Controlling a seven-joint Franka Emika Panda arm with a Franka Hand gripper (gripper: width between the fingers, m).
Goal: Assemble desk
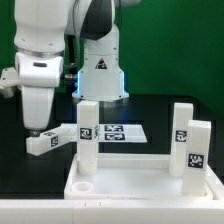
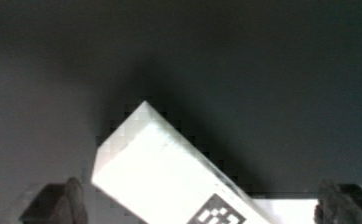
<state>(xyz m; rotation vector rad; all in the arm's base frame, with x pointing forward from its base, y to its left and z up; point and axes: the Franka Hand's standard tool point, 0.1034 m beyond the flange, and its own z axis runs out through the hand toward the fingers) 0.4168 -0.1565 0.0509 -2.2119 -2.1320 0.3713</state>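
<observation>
The desk's white tray-like top (image 1: 140, 183) lies at the front. Three white tagged legs stand upright in it: one at the exterior view's left (image 1: 88, 130) and two at its right (image 1: 181, 124), (image 1: 197, 146). A fourth leg (image 1: 52, 139) lies flat on the black table at the exterior view's left. My gripper (image 1: 39, 127) hangs right over its end. In the wrist view this leg (image 2: 160, 165) runs slantwise between the two fingers (image 2: 57, 205). The gripper (image 2: 199, 210) is open, with gaps showing on both sides of the leg.
The marker board (image 1: 118, 132) lies flat on the table behind the tray, in front of the robot's white base (image 1: 100, 70). The upright left leg stands close to the lying leg's far end.
</observation>
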